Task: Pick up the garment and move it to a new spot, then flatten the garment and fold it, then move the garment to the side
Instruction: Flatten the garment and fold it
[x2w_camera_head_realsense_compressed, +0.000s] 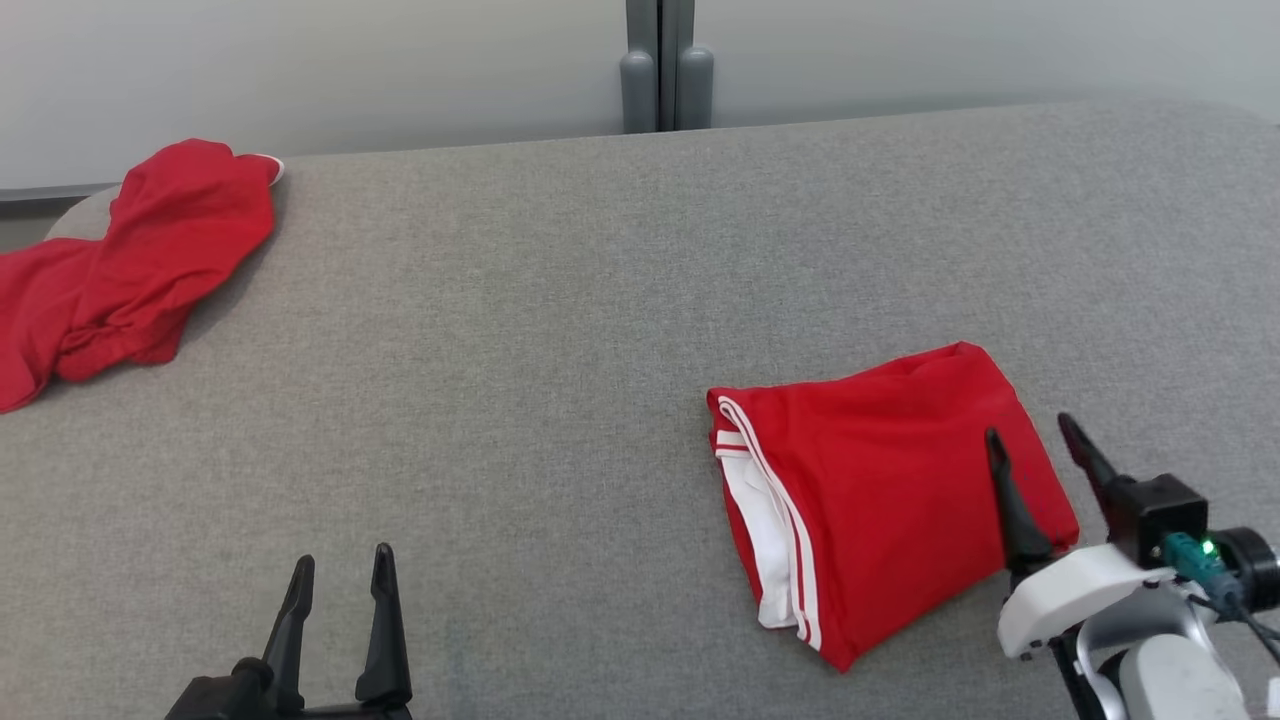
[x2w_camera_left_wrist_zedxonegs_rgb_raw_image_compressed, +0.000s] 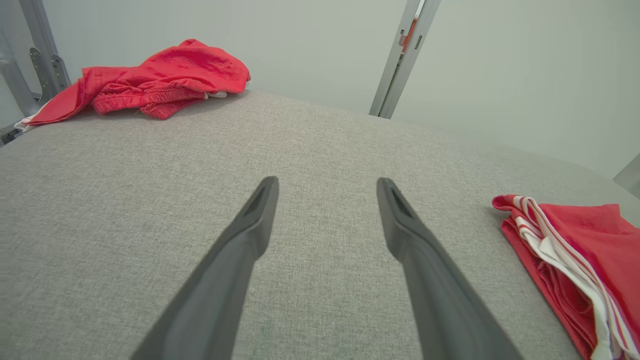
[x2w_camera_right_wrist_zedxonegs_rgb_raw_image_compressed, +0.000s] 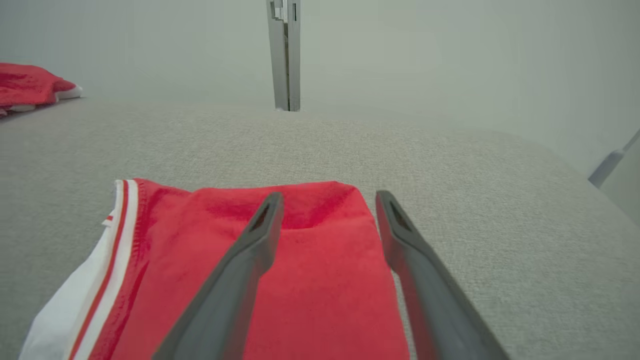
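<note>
Left gripper (x2w_camera_head_realsense_compressed: 343, 554) spread, empty | right gripper (x2w_camera_head_realsense_compressed: 1028, 425) spread over folded red garment (x2w_camera_head_realsense_compressed: 880, 480), gripping nothing

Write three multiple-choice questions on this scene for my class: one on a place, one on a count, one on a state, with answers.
1. Where does the folded garment lie?
A. At the far left corner
B. By the right gripper
C. In the middle
2. How many red garments lie on the grey surface?
A. One
B. Two
C. Three
3. How does the right gripper stand?
A. Open, holding nothing
B. Shut on the garment
C. Shut, empty
Answers: 1 B, its right edge lies beneath that gripper; 2 B, a crumpled garment lies far left too; 3 A, a gap shows between its fingers.
</note>
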